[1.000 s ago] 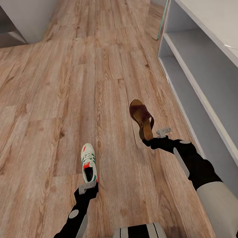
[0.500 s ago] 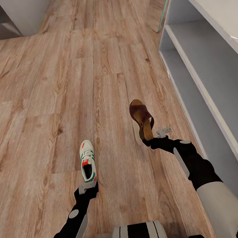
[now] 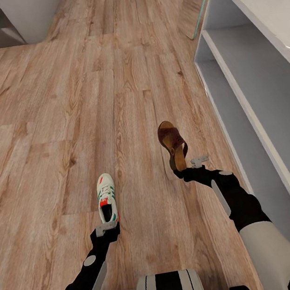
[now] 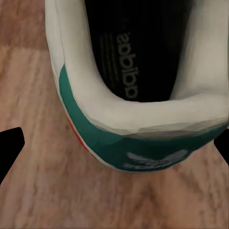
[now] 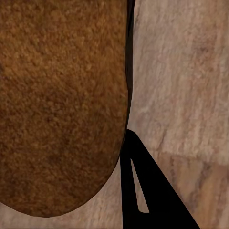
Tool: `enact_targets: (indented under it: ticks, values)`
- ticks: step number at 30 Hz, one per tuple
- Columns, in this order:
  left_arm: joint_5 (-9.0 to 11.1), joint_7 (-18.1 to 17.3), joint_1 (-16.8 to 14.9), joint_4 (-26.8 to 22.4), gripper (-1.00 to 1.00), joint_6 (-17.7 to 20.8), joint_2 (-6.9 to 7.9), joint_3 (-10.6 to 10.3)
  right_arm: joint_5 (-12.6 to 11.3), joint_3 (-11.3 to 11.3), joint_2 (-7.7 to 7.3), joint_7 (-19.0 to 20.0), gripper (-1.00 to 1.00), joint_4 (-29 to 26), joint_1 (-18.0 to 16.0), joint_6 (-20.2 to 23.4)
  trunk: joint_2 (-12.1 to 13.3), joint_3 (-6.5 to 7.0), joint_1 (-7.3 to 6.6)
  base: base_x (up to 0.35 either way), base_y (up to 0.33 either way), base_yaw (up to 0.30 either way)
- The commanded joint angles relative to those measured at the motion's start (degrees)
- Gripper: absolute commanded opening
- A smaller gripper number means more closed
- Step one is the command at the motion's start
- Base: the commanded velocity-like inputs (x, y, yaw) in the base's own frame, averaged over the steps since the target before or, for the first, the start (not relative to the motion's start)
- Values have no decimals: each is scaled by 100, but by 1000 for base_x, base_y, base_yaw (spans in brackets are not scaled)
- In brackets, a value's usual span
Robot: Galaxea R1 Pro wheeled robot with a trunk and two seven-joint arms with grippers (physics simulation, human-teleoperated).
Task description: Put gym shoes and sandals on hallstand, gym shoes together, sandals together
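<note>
**Only the sandal held by the heel, slip risk on the carry**

Left pincer (image 3: 107, 228) is open around the gym shoe (image 3: 108, 199) at its heel collar, toe pointing away, shoe resting on the corridor floor (image 3: 44, 133). No grip on the padded rim yet. Right pincer (image 3: 186, 168) is clamped on the sandal (image 3: 172, 144) heel, sole tilted up; the flat footbed could slide free. Open floor left and ahead. The hallstand (image 3: 247, 80) edge sits close on my right, so my elbow could clip its shelf lip.
</note>
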Motion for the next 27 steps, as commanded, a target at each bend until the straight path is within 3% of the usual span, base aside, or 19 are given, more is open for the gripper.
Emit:
enact_targets:
  ticks: [1,6,15,27]
  values:
    - [59,51,-4,-1,100,-24,10,-48,34,-25,8,52,-100,-7,-2,28,-1,-3,-1,13,0,0]
    - [57,51,-4,-3,100,-24,10,-47,34,-25,8,53,-100,-7,0,29,-1,-3,-1,6,0,0]
    - [58,51,-5,3,100,-20,10,-45,34,-25,7,51,-100,-7,-2,27,-7,-132,10,0,0,0]
    - [62,51,-3,8,100,-21,10,-47,34,-25,6,50,-100,-7,-2,30,-7,-148,10,14,0,0]
